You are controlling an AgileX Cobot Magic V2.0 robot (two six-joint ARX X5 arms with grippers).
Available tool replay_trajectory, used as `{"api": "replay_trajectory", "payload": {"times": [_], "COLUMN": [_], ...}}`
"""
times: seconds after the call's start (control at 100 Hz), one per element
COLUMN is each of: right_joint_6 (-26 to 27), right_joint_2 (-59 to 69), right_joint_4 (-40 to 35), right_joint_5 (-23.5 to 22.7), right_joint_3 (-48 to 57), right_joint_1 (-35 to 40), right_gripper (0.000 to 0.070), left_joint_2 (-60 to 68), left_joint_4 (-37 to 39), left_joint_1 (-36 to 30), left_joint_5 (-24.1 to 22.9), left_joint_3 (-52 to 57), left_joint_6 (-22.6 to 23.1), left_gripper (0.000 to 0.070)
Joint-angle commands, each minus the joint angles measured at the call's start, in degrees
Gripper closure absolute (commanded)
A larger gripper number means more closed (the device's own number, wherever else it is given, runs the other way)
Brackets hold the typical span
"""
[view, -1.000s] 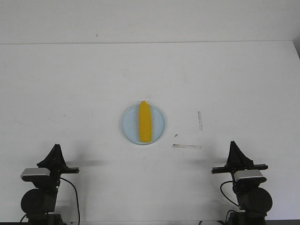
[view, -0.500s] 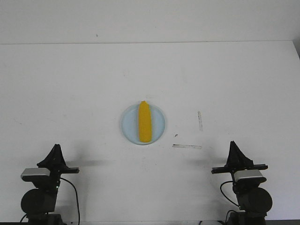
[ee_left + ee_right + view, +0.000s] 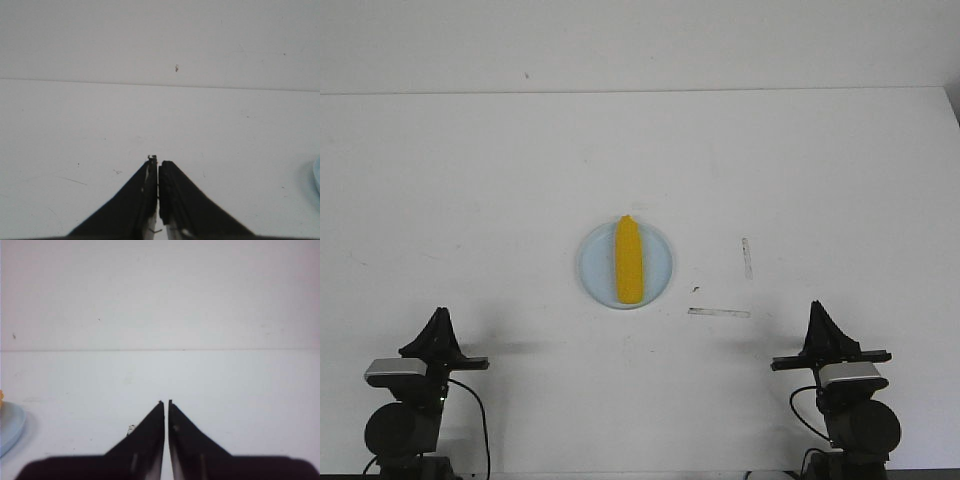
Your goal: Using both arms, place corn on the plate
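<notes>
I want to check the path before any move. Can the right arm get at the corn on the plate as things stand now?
Probably yes. The corn lies uncovered on the plate, and the white table between it and the right gripper looks bare apart from flat marks. The jaws are shut, so they must open first.

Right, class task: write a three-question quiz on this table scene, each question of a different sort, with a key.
1. True or false: the corn lies on the bare table beside the plate.
2. Which way does the corn's tapered end point? A) toward the robot B) away from the robot C) toward the right arm
3. Fill in: the left gripper and right gripper are both ____ and hold nothing.

Key
1. False: it lies on the plate, along its middle.
2. B
3. shut
</notes>
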Motion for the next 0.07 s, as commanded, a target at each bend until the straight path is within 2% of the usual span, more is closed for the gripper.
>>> {"api": "replay_trajectory", "payload": {"times": [0.0,0.06], "right_joint_6": [-0.3,-0.3], "right_joint_2": [0.0,0.0], "right_joint_4": [0.6,0.6], "right_joint_5": [0.0,0.0], "right_joint_3": [-0.1,-0.1], "right_joint_1": [0.0,0.0], "right_gripper": [0.0687,0.0687], "left_joint_2": [-0.1,-0.1], "left_joint_4": [0.7,0.7], "left_joint_1": [-0.1,-0.1], "left_joint_5": [0.3,0.2], "left_joint_3": [-1.2,-1.2], "left_joint_6": [0.3,0.3], "left_gripper": [0.0698,0.0698]}}
